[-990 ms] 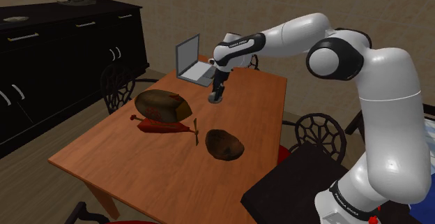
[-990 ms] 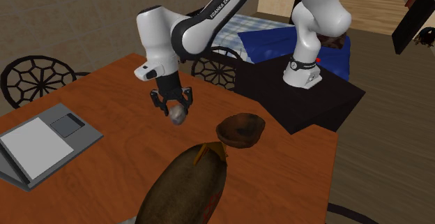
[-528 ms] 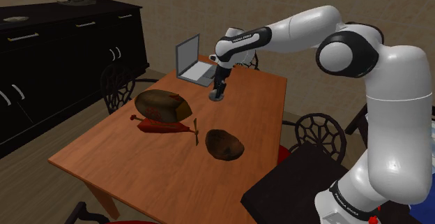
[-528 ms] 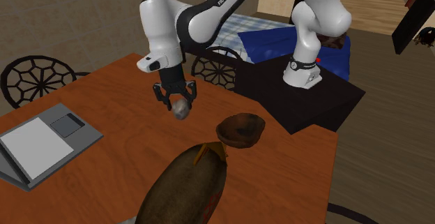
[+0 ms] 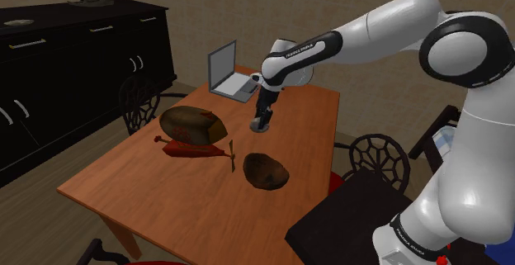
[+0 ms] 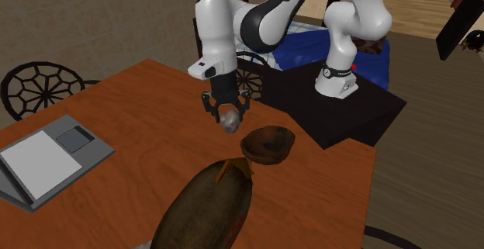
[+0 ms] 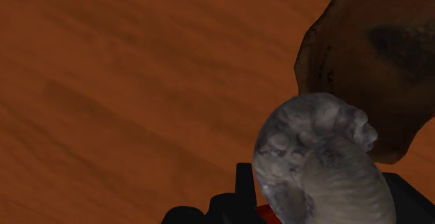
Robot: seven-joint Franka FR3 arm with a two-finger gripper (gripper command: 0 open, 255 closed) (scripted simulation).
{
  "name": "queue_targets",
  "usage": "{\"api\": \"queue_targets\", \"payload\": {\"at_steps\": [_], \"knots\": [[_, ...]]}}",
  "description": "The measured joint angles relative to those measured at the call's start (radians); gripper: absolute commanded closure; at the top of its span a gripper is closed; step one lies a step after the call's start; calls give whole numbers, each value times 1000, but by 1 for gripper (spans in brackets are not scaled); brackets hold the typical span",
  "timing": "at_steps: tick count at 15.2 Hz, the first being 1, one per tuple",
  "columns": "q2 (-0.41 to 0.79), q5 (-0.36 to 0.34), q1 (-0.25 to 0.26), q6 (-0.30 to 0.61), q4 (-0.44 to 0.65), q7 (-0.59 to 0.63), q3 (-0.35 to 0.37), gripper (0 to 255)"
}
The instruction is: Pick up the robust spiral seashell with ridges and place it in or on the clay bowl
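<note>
Since a second ago the gripper (image 6: 227,115) is carrying the grey shell (image 6: 230,122) closer to the bowl (image 6: 267,143), fingers clamping it above the table (image 6: 132,108); bowl's sitting at the shell's 4 o'clock in the second exterior view.

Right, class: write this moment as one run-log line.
gripper: shut on seashell | seashell: above table, near bowl | placement: not yet done

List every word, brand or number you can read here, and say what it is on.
"FRANKA EMIKA": on the arm's forearm.
Dark band at the arm's base: lettering too small to read.
Nothing else bears legible text.
</note>
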Motion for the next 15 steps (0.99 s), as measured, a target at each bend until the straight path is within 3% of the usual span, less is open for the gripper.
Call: {"api": "queue_targets", "payload": {"at_steps": [10,15], "knots": [[-267,5,105,158,-390,124,60,255],[-235,32,114,221,-420,110,72,255]]}}
